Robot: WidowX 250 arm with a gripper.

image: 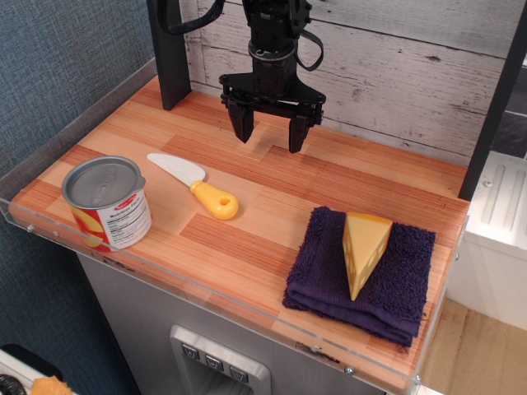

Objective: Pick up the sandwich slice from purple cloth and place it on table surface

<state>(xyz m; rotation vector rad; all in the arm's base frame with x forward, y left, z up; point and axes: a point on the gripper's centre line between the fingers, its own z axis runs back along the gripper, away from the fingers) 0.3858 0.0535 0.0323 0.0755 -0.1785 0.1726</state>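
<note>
The sandwich slice is a yellow-orange wedge with small holes. It lies on the dark purple cloth at the front right of the wood-plank table surface. My gripper hangs at the back centre of the table, well behind and to the left of the slice. Its two black fingers point down, spread apart, with nothing between them.
A white knife with a yellow handle lies left of centre. A can with a red and white label stands at the front left. A clear acrylic rim runs along the table's front edge. A dark post stands at the back left.
</note>
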